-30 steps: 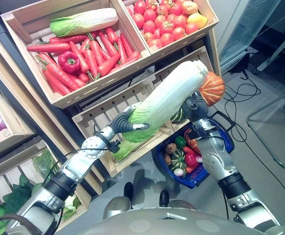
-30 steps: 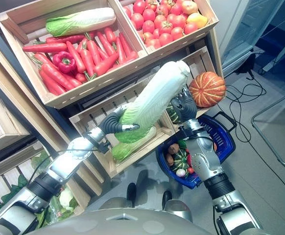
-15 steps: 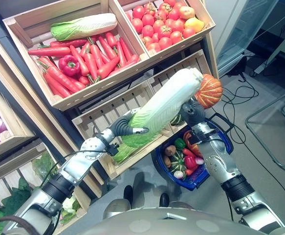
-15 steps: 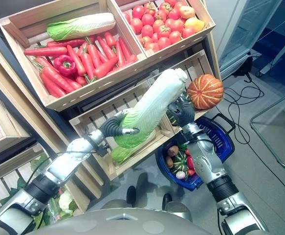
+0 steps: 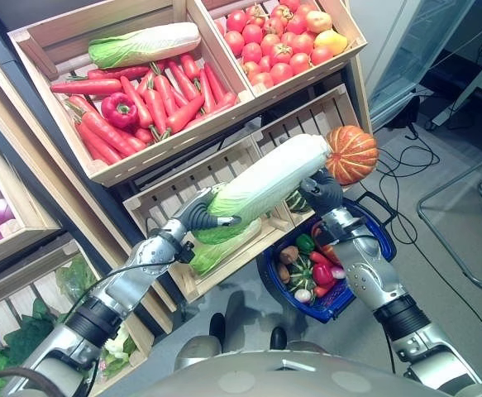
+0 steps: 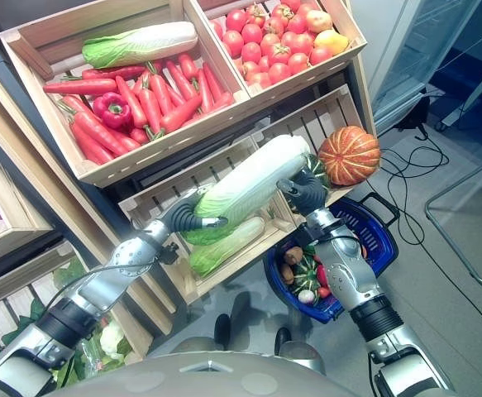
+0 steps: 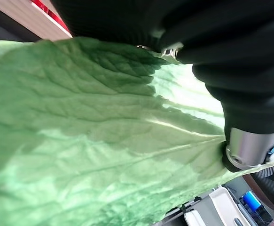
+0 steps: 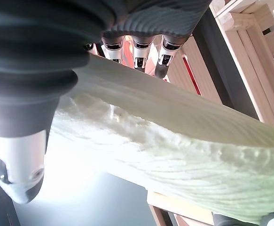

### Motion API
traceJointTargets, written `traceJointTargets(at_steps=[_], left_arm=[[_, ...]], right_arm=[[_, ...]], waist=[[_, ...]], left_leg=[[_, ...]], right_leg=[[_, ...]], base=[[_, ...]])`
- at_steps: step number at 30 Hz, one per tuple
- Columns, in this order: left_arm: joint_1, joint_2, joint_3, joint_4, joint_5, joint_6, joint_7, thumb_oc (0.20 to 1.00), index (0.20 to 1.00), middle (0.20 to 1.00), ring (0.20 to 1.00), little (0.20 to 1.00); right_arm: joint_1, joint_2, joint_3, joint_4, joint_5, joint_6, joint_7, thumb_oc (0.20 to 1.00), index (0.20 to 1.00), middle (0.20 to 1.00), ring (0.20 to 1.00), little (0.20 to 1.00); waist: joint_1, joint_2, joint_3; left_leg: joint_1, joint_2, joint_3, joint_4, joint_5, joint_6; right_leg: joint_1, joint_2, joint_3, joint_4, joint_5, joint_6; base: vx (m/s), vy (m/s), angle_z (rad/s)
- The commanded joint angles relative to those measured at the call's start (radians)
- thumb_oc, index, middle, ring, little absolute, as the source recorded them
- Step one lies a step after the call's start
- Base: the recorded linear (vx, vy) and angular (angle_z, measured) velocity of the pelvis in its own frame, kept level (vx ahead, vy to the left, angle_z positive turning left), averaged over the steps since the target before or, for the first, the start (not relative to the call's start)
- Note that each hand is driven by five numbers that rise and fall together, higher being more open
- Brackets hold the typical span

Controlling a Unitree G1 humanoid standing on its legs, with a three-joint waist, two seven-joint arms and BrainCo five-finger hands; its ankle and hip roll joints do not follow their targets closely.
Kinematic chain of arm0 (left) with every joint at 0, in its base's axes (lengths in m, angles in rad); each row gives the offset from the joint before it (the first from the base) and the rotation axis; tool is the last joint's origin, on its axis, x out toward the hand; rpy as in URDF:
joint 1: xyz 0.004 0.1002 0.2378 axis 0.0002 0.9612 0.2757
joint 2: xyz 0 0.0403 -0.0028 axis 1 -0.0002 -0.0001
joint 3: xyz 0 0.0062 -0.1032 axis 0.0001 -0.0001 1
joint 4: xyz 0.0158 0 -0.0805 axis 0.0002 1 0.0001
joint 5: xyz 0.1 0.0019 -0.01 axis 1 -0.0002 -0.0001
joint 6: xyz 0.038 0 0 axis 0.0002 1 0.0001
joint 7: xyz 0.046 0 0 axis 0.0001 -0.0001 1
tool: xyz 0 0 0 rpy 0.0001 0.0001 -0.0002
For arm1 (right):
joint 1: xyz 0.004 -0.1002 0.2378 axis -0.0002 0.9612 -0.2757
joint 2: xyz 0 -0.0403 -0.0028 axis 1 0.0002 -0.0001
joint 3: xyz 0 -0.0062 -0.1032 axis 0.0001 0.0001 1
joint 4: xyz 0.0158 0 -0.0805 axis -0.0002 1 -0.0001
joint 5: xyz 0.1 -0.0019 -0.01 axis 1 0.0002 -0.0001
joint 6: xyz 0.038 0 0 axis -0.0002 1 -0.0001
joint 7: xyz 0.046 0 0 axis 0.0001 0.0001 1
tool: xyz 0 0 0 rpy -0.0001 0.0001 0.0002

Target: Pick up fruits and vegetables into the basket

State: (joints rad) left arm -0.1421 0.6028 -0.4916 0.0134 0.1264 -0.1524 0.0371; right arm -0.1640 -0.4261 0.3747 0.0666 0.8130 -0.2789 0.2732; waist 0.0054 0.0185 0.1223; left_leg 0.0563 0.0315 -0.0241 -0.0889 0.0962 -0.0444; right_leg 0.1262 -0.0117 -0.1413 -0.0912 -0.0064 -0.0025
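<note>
From the head cameras I see my left hand (image 5: 198, 217) curled round the leafy green end of the napa cabbage (image 5: 261, 186), my right hand (image 6: 305, 192) open against its white end. It hangs slantwise before the lower crate (image 5: 193, 184), above the blue basket (image 5: 371, 263), just beside a pumpkin (image 5: 352, 154). Left wrist: leaf (image 7: 90, 136) presses against my thumb. Right wrist: fingers (image 8: 140, 52) reach over the pale stalk.

Napa cabbage (image 6: 245, 187) in L hand, R hand open against it, above basket (image 6: 371, 241).
</note>
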Motion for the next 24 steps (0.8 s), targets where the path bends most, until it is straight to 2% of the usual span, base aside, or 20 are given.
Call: traceJointTargets(at_steps=[1, 2, 3, 4, 5, 6, 7, 19, 24], left_arm=[[-0.044, 0.008, 0.054, 0.026, 0.036, -0.031, 0.029, 0.2, 0.2, 0.2, 0.2, 0.2], [-0.043, 0.008, 0.047, 0.022, 0.037, -0.032, 0.025, 0.2, 0.2, 0.2, 0.2, 0.2], [-0.044, 0.006, 0.045, 0.019, 0.035, -0.034, 0.02, 0.2, 0.2, 0.2, 0.2, 0.2], [-0.043, 0.005, 0.04, 0.018, 0.041, -0.04, 0.02, 0.2, 0.2, 0.2, 0.2, 0.2], [-0.045, 0.005, 0.037, 0.016, 0.041, -0.038, 0.016, 0.2, 0.2, 0.2, 0.2, 0.2], [-0.045, 0.006, 0.037, 0.01, 0.038, -0.036, 0.007, 0.2, 0.2, 0.2, 0.2, 0.2], [-0.044, 0.006, 0.037, 0.006, 0.04, -0.032, 0.001, 0.2, 0.2, 0.2, 0.2, 0.2], [-0.054, 0.02, 0.01, -0.006, 0.039, -0.036, -0.058, 0.2, 0.2, 0.2, 0.2, 0.2], [-0.055, 0.021, -0.004, -0.013, 0.026, -0.002, -0.085, 0.2, 0.2, 0.2, 0.2, 0.2]], right_arm=[[-0.028, 0.008, 0.014, -0.095, -0.011, -0.026, 0.066, 1.0, 1.0, 1.0, 1.0, 1.0], [-0.029, 0.011, 0.015, -0.096, 0.004, -0.018, 0.082, 1.0, 1.0, 1.0, 1.0, 1.0], [-0.028, 0.013, 0.018, -0.098, 0.008, -0.015, 0.087, 0.875, 0.875, 0.875, 0.875, 0.875], [-0.026, 0.014, 0.02, -0.096, 0.014, -0.012, 0.096, 0.589, 0.589, 0.589, 0.589, 0.589], [-0.026, 0.016, 0.023, -0.094, 0.021, -0.009, 0.102, 0.379, 0.379, 0.379, 0.379, 0.379], [-0.027, 0.017, 0.026, -0.097, 0.024, -0.004, 0.1, 0.272, 0.272, 0.272, 0.272, 0.272], [-0.024, 0.02, 0.03, -0.096, 0.025, -0.004, 0.103, 0.2, 0.2, 0.2, 0.2, 0.2], [-0.024, 0.034, 0.052, -0.098, 0.062, 0.0, 0.102, 0.2, 0.2, 0.2, 0.2, 0.2], [-0.016, 0.042, 0.059, -0.101, 0.078, -0.003, 0.089, 0.2, 0.2, 0.2, 0.2, 0.2]], waist=[[0.018, -0.039, -0.039], [0.018, -0.038, -0.038], [0.018, -0.038, -0.038], [0.017, -0.038, -0.038], [0.017, -0.038, -0.037], [0.017, -0.038, -0.037], [0.017, -0.038, -0.037], [0.016, -0.034, -0.041], [0.011, -0.032, -0.044]], left_leg=[[0.017, -0.036, 0.022, 0.002, -0.123, 0.036], [0.018, -0.035, 0.022, 0.002, -0.124, 0.036], [0.019, -0.035, 0.023, 0.002, -0.125, 0.036], [0.019, -0.035, 0.024, 0.002, -0.126, 0.035], [0.019, -0.034, 0.024, 0.002, -0.126, 0.035], [0.02, -0.035, 0.024, 0.002, -0.126, 0.035], [0.02, -0.034, 0.025, 0.002, -0.126, 0.035], [0.021, -0.035, 0.027, 0.002, -0.125, 0.036], [0.021, -0.035, 0.029, 0.002, -0.126, 0.037]], right_leg=[[-0.04, -0.047, 0.016, 0.004, 0.007, 0.095], [-0.039, -0.047, 0.016, 0.004, 0.006, 0.095], [-0.039, -0.047, 0.016, 0.004, 0.005, 0.095], [-0.039, -0.048, 0.015, 0.004, 0.004, 0.095], [-0.039, -0.048, 0.015, 0.004, 0.004, 0.096], [-0.038, -0.048, 0.016, 0.004, 0.004, 0.096], [-0.038, -0.048, 0.015, 0.004, 0.004, 0.096], [-0.038, -0.051, 0.016, 0.004, 0.005, 0.099], [-0.039, -0.051, 0.019, 0.004, 0.005, 0.1]], base=[[0.0, 0.0, 0.0], [0.0, 0.0, 0.0], [0.0, 0.0, 0.0], [0.0, 0.0, 0.0], [0.0, 0.0, 0.0], [0.0, 0.0, 0.0], [0.0, 0.0, 0.0], [0.0, 0.0, 0.0], [0.0, 0.0, 0.0]])
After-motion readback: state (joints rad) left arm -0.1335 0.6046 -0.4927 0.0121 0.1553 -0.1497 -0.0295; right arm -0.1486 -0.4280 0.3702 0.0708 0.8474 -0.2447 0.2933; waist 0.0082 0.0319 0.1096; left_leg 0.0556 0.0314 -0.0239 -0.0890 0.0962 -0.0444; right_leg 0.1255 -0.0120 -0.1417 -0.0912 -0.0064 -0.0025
